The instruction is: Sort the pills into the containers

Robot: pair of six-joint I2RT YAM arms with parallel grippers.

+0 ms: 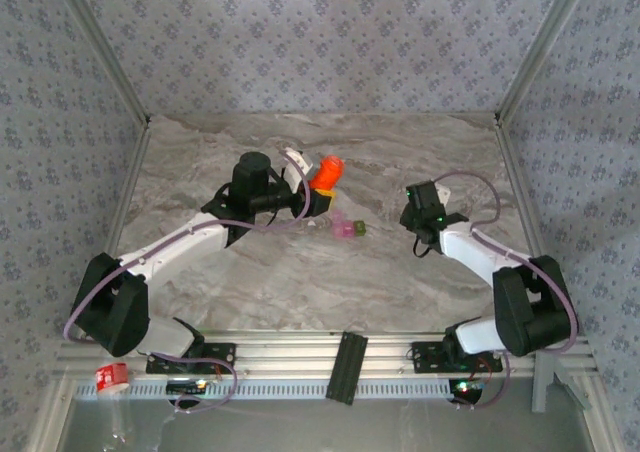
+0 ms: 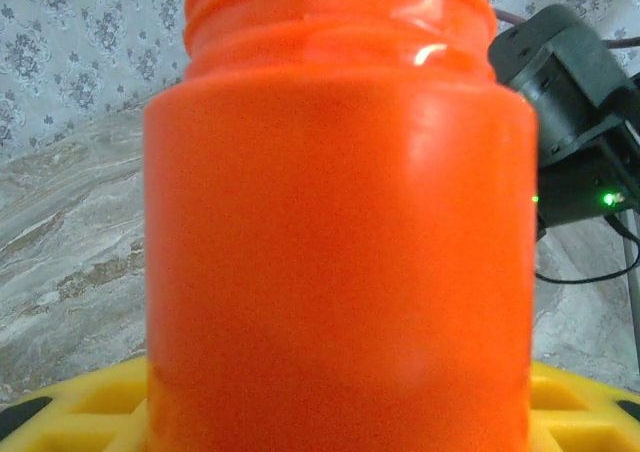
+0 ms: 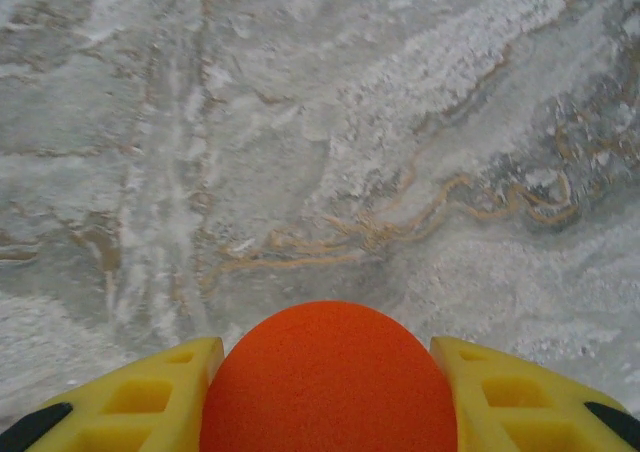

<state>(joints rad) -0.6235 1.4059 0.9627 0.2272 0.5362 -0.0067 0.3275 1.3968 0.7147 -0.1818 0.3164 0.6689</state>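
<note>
Though its top's cropped: orange bottle (image 2: 340,252), clamped in left claw (image 2: 335,412)
right claw (image 3: 330,397): clamped on orange dome (image 3: 328,352), base hidden
containers (image 1: 347,229): tiny, contents unclear

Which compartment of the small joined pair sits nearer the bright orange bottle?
The translucent pink compartment: it is the end toward the bright orange plastic bottle; the olive-green compartment lies on the far side.

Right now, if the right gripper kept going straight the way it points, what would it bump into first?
The table, probably. The right gripper, shut on an orange lid, points at bare marble with nothing else ahead; how far off it is, I can't tell.
</note>
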